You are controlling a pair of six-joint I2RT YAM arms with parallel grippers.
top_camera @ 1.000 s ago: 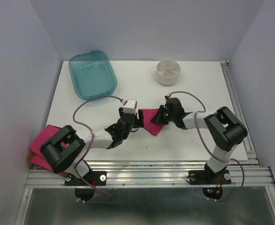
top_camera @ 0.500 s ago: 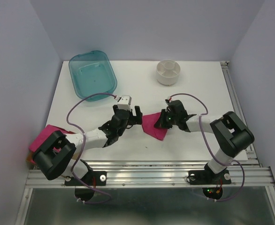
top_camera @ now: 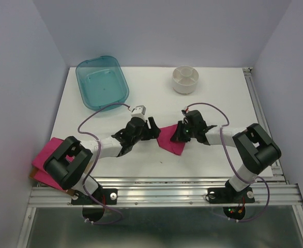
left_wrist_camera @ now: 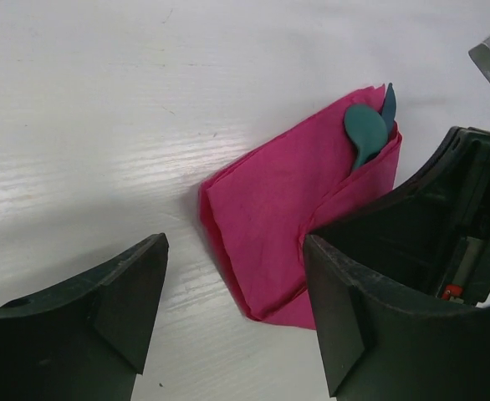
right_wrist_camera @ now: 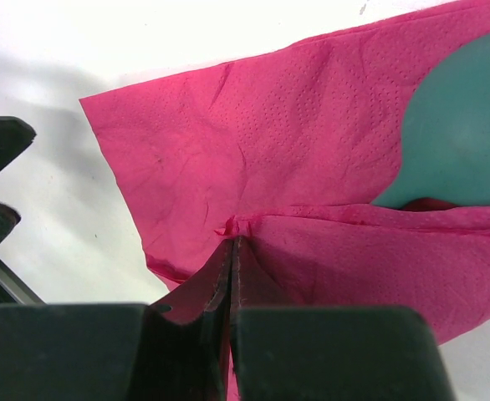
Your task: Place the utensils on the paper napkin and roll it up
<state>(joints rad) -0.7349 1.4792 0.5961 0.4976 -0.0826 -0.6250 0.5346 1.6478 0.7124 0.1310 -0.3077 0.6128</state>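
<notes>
Pinching a crease of the folded paper napkin [right_wrist_camera: 253, 159], the right fingers [right_wrist_camera: 312, 351] are closed tight on it. The left fingers [left_wrist_camera: 94, 326] stand wide apart, holding nothing, at the napkin's other edge. The napkin lies on the bench [top_camera: 218, 103], with teal utensils [left_wrist_camera: 364, 134] poking from its fold.

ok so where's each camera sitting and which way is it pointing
Top: above and behind the arm bases, looking down on the table; both arms whole, left gripper and right gripper at the folded napkin.
Left wrist: on the left arm, looking past its open fingers at the napkin and a spoon.
Right wrist: on the right arm, close up; shut fingers pinch the napkin.
Shared: all see the napkin; both wrist views the spoon.
</notes>
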